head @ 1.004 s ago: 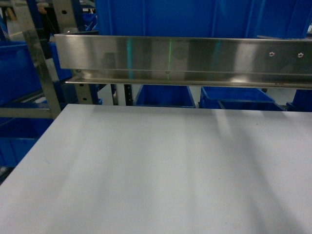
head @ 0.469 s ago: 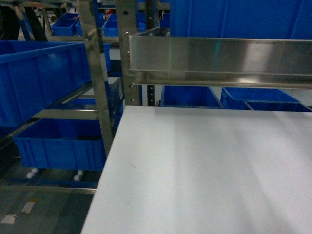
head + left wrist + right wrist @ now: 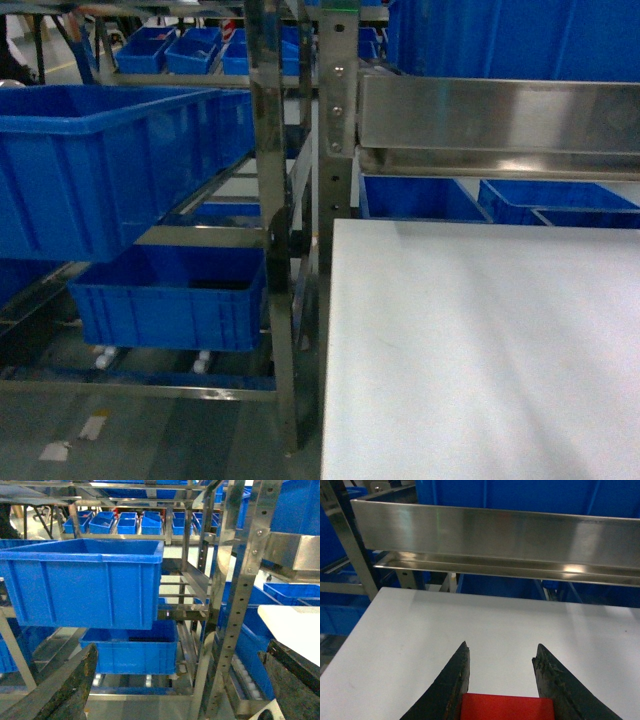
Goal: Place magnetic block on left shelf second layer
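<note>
In the right wrist view the magnetic block [image 3: 507,707], a plain red cube, is clamped between the two dark fingers of my right gripper [image 3: 502,652], held over the white table [image 3: 470,625]. My left gripper [image 3: 180,680] stands open with nothing between its wide-spread fingers, facing the left shelf. The left shelf second layer [image 3: 215,237] is a steel tier carrying a large deep blue crate [image 3: 110,160]; the same crate [image 3: 85,582] takes up the upper left part of the left wrist view. Neither gripper shows in the head view.
Perforated steel uprights [image 3: 270,200] stand between the left shelf and the white table [image 3: 480,340]. A steel rail [image 3: 500,125] runs above the table's far edge. A lower blue crate [image 3: 170,300] sits under the second tier. Smaller blue bins [image 3: 170,50] line distant racks.
The head view has swung left: the table has slid to the right of the frame, and the left shelf with its blue crates has come into view.
</note>
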Robot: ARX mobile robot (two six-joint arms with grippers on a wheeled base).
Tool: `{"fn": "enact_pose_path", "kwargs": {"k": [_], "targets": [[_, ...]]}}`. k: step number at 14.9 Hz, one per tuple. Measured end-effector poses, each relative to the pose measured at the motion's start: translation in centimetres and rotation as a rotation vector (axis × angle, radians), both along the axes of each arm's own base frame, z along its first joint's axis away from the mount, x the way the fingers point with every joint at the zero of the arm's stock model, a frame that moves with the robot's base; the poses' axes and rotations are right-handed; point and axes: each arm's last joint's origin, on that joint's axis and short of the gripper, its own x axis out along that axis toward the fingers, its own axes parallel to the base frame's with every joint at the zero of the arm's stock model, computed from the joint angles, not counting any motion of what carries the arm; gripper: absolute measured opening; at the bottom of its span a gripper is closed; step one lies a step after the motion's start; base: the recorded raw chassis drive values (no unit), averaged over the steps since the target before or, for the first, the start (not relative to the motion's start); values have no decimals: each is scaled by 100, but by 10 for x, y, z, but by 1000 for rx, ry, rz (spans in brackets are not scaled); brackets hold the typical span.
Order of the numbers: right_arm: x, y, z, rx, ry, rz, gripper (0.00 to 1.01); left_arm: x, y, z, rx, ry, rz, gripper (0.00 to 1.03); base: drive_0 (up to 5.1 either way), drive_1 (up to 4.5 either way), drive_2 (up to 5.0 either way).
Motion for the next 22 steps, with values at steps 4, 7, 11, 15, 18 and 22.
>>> {"fn": "enact_pose_path", "kwargs": {"k": [4, 7, 11, 15, 18, 22], "targets": [[0, 0, 0, 0, 2, 1, 33, 0, 0, 0, 0, -3, 0, 98, -466, 117, 379], [0, 0, 0, 0, 4, 0, 33, 0, 0, 0, 0, -1, 0, 98, -487, 170, 314], [0, 0, 0, 0, -1, -1, 33, 0, 0, 0, 0, -2, 0, 98, -488, 248, 248], [0, 0, 1, 0, -2, -1, 33, 0, 0, 0, 0, -2, 0, 98, -493, 246, 246], [0, 0, 0, 0, 2, -1, 33, 0, 0, 0, 0, 0, 0, 98, -502, 244, 244], [0, 0, 1, 0, -3, 0, 33, 0, 0, 0, 0, -1, 0, 98, -492, 253, 253]]}}
